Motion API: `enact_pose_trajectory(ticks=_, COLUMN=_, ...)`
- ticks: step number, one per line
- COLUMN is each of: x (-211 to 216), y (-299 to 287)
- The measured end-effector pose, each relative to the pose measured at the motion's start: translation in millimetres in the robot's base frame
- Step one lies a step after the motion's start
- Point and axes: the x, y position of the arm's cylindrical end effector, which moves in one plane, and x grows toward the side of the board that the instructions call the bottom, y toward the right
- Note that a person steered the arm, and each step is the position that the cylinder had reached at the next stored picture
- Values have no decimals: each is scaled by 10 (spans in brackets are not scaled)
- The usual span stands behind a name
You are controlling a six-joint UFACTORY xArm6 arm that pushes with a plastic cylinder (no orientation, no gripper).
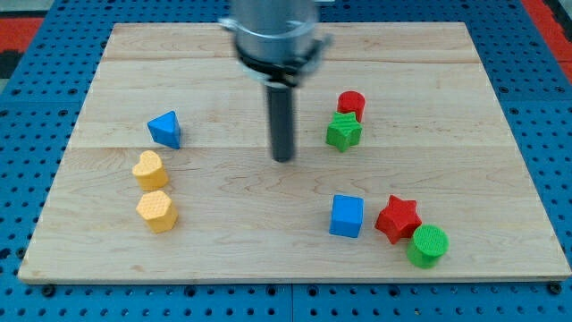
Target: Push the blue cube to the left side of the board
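The blue cube (346, 216) sits on the wooden board (223, 259) at the lower right of the view, just left of a red star (398, 218). My tip (283, 158) stands near the board's middle, up and to the left of the blue cube and clearly apart from it. The rod hangs from a grey mount at the view's top.
A green cylinder (428, 245) lies right below the red star. A red cylinder (351, 104) and a green star (343, 131) sit right of my tip. On the left are a blue triangular block (165, 129), a yellow heart (149, 169) and a yellow hexagon (156, 211).
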Motion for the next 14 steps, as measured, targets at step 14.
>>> enact_pose_trajectory(ticks=14, x=-618, y=-963)
